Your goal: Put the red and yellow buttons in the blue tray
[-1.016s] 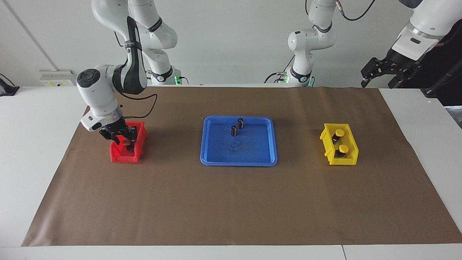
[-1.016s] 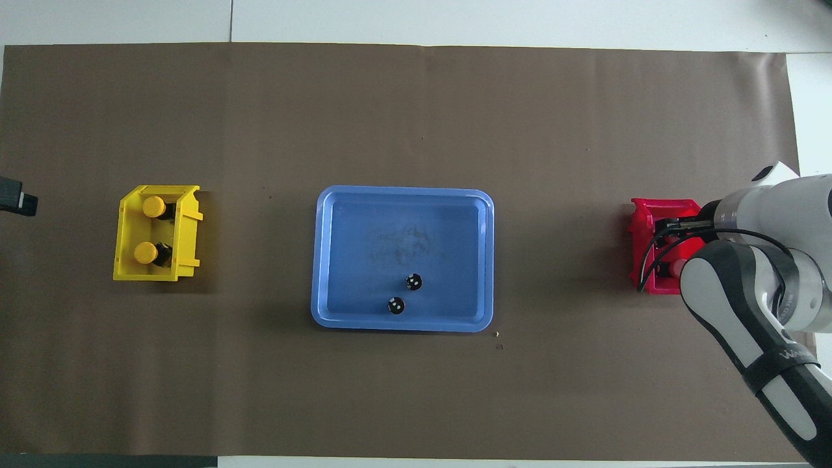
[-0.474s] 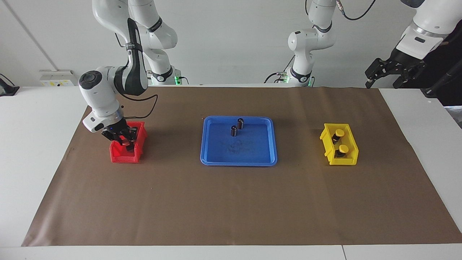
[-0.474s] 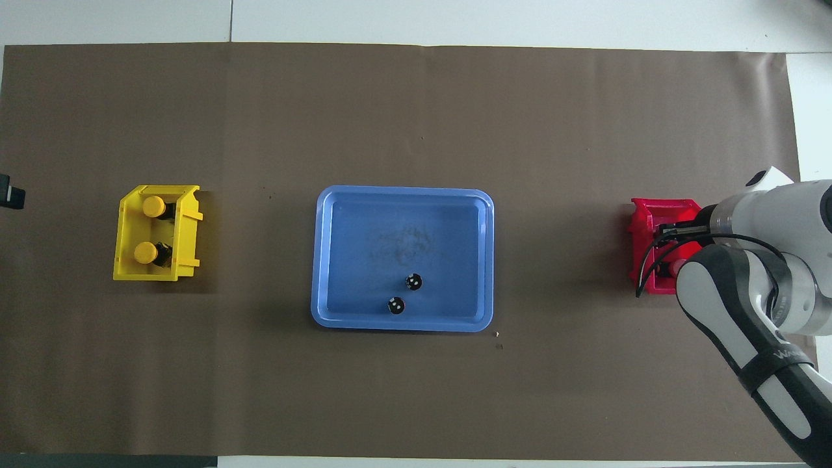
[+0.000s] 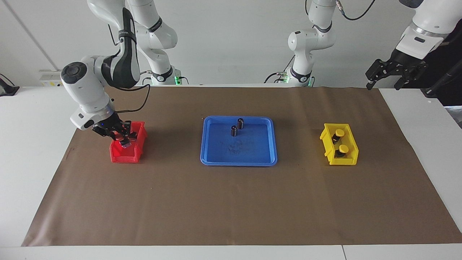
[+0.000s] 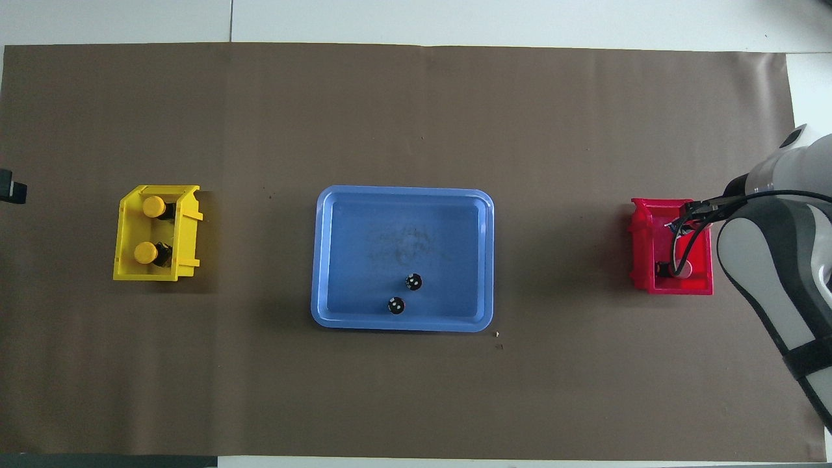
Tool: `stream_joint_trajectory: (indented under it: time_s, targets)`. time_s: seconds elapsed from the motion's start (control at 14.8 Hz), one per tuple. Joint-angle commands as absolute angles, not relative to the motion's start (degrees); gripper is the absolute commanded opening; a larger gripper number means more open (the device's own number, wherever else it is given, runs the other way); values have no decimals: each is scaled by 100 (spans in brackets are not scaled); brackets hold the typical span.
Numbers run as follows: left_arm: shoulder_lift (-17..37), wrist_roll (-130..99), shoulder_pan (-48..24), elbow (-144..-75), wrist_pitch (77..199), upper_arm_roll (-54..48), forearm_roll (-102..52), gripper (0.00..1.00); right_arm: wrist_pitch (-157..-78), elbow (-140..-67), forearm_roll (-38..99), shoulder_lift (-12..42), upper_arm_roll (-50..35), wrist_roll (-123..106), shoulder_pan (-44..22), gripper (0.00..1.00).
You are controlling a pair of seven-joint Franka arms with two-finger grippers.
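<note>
My right gripper (image 5: 122,139) is just above the small red bin (image 5: 124,157), shut on a red button (image 5: 124,142) that it holds over the bin's inside. A second red button (image 6: 679,268) lies in the red bin (image 6: 640,253), at the end nearer the robots. Two yellow buttons (image 5: 338,133) (image 5: 343,148) lie in the yellow bin (image 5: 352,159); they also show in the overhead view (image 6: 153,206) (image 6: 144,252). The blue tray (image 5: 238,163) sits mid-table between the bins. My left gripper (image 5: 384,81) waits open, raised off the table's left-arm end.
Two dark capless cylinders (image 5: 234,130) (image 5: 240,123) stand in the blue tray (image 6: 322,260), in the part nearer the robots. A brown paper mat (image 5: 231,202) covers the table. The right arm's wrist and cable hang over the red bin in the overhead view.
My right gripper has lifted out of the red bin with the red button and stayed above the bin. My left gripper moved a little, at the same height.
</note>
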State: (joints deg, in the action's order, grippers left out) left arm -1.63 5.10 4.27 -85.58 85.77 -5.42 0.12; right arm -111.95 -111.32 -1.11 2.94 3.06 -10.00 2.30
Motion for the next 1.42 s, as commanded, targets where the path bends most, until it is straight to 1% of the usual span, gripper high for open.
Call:
stream_joint_trajectory:
  time_s: [0.0,0.07,0.14,0.2,0.27,0.41,0.54,0.68,0.75,0.88,0.95,1.02,1.08,1.15,1.29,1.35]
  targets:
    - [-501,598,439,-9333,9262,-571,149,100,-10286,-9804,-18,860,80,-689,45,16]
    - [-440,598,422,-9377,9307,-571,149,100,-10074,-9434,-18,1027,44,-233,-121,16]
    - [-387,598,422,-9395,9369,-571,149,100,-10072,-9248,-18,1115,0,285,-454,17]
    - [-378,598,422,-9500,9526,-580,149,100,-10229,-9255,0,1160,-9,882,-796,19]
    - [-387,589,431,-9823,9875,-580,149,100,-10648,-9368,0,1221,-17,1601,-1183,19]
    - [-369,528,431,-10762,10972,-571,149,100,-11308,-9623,0,1248,-18,2746,-1913,18]
    - [-247,475,466,-11362,11687,-571,141,100,-11461,-9624,0,1388,-18,3189,-2310,18]
    - [25,387,457,-11469,11882,-571,141,100,-11609,-9633,0,1520,-26,3444,-2486,19]
    - [79,239,466,-11618,12066,-571,141,99,-11810,-9702,0,1634,-18,3698,-2679,19]
    - [105,150,475,-12039,12671,-580,141,95,-12276,-9826,-18,1880,-18,4156,-2934,21]
    - [123,123,475,-12119,12796,-580,141,90,-12391,-9826,-18,2011,-18,4279,-3023,21]
    - [210,114,475,-12120,12823,-580,141,84,-12497,-9826,-18,2108,-18,4472,-3084,21]
    - [263,114,475,-12120,12849,-580,141,81,-12576,-9835,-18,2170,-18,4604,-3163,21]
    - [281,114,475,-12120,12876,-580,141,78,-12586,-9835,-18,2223,-18,4649,-3251,22]
    - [404,10,431,-12120,13050,-580,141,77,-12586,-9844,-18,2267,-18,4789,-3331,22]
    - [483,-70,422,-12120,13165,-589,132,75,-12586,-9879,-18,2268,-18,4816,-3366,23]
